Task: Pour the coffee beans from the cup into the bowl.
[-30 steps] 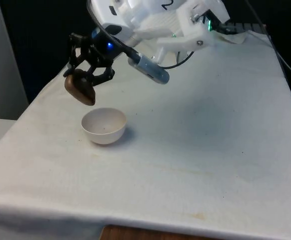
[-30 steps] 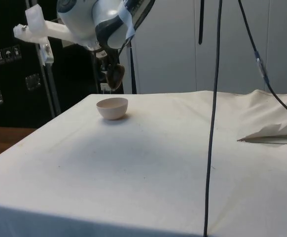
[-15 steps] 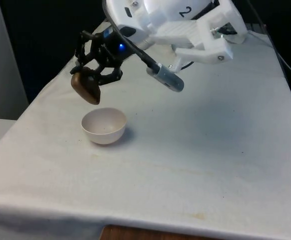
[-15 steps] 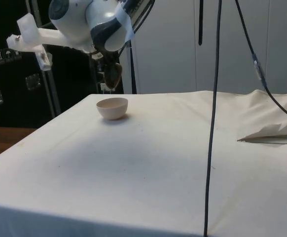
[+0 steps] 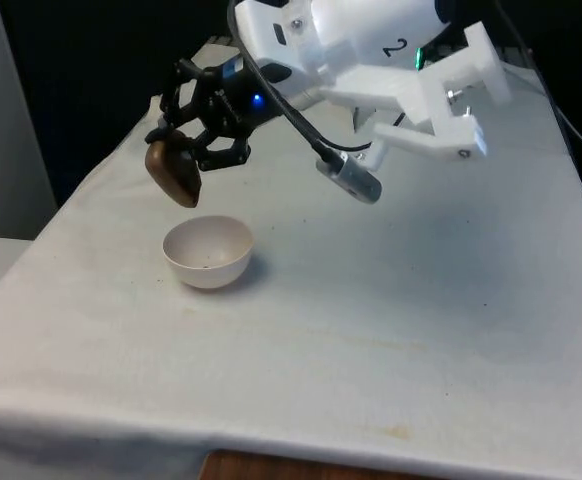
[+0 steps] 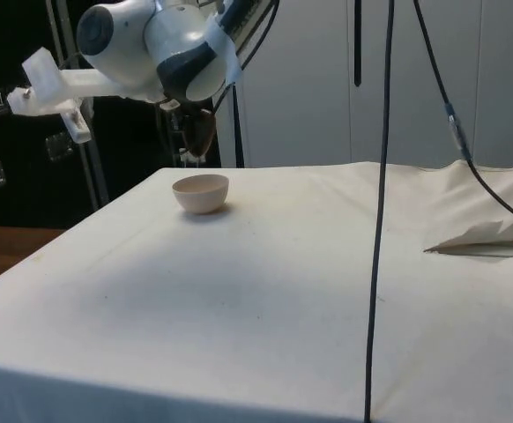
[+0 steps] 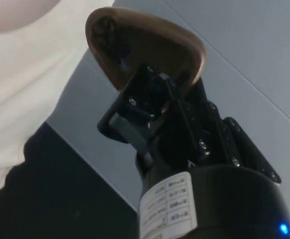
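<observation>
Above the white bowl, claw clamped on brown cup — tilted

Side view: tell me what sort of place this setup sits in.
Probably a robotics lab or test room, not a kitchen. A table under a white cloth carries just a bowl, cables hang down across the picture, and the gripper holds a brown cup tilted above the bowl before plain cabinets.

Gripper label (printed, seemingly) unreadable.
</observation>
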